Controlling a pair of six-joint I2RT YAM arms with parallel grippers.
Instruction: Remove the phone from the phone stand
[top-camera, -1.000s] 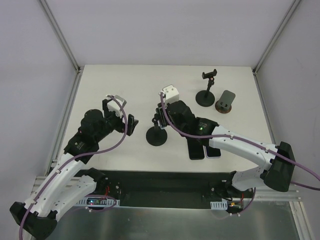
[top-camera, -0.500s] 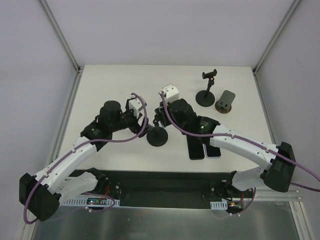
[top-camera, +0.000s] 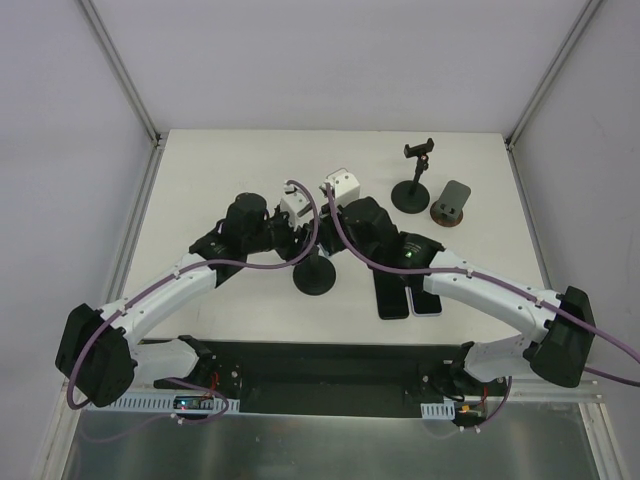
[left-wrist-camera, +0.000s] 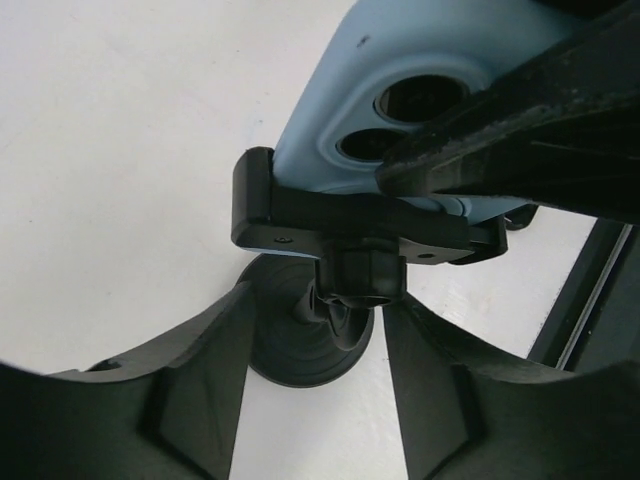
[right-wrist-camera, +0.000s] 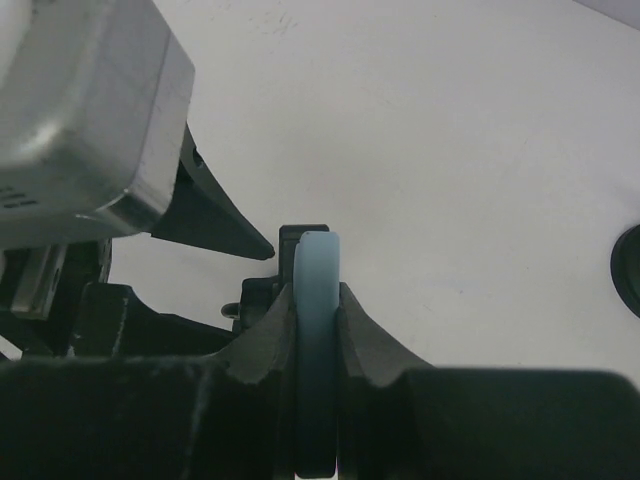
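Near the middle of the table, the left gripper (left-wrist-camera: 322, 305) was well above the table top. Its fingers were spread wide either side of the phone stand (left-wrist-camera: 300, 215) neck, released and gripping nothing, with daylight on both sides of the stem. It looked like a bracing hold being set up, but it wasn't closed.

At the middle of the table (top-camera: 230, 170), the pale blue phone (left-wrist-camera: 340, 90) sat clamped in the stand's black cradle. Its camera lenses faced the left wrist view, and the round base was planted on the table below. So the phone was not out yet.

Then the right gripper (right-wrist-camera: 317, 300): fingers clenched on the phone's thin edge, one on each face, a firm pinch by the look of it.

On progress, the reach was done and the grasp on the phone made. The stand was not yet pinned, and the pull-out and set-down were all to come.

At about 4 o'clock from the stand, two dark phones (top-camera: 392, 300) lay flat. Out at 1 o'clock stood a second stand (top-camera: 415, 185), empty, with a grey holder (top-camera: 452, 203) just beside it.
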